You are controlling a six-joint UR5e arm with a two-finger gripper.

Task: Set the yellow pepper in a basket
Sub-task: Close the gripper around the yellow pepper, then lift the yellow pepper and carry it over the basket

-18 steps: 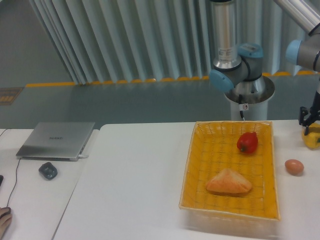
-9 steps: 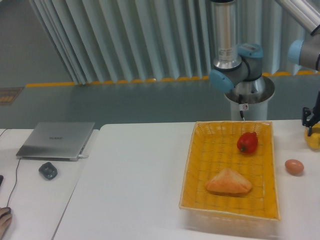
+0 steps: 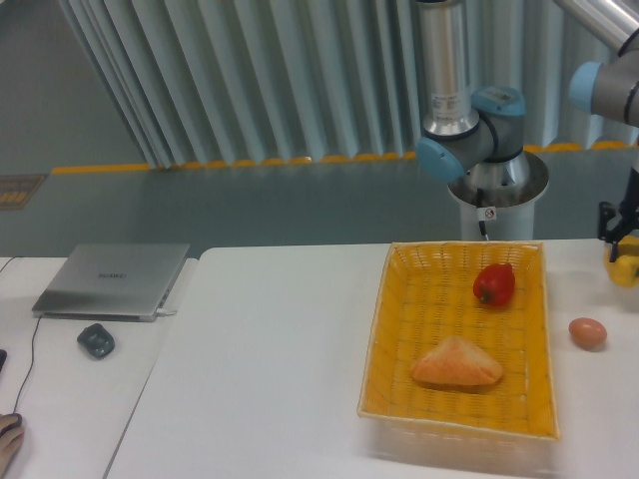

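Note:
The yellow pepper (image 3: 627,271) is at the far right edge of the camera view, partly cut off by the frame and slightly above the white table. My gripper (image 3: 620,249) holds it from above, its dark fingers shut on the pepper's top. The basket (image 3: 414,299), a large yellow-orange wicker tray, lies to the left of the pepper, apart from it.
Inside the basket are a red pepper (image 3: 494,284) and a triangular bread piece (image 3: 456,363). A brown egg (image 3: 587,332) lies on the table between basket and gripper. The arm's base (image 3: 486,185) stands behind the basket. A laptop (image 3: 112,280) and a mouse (image 3: 96,340) sit far left.
The gripper and the yellow pepper have risen a little together at the right edge. Everything else is unchanged.

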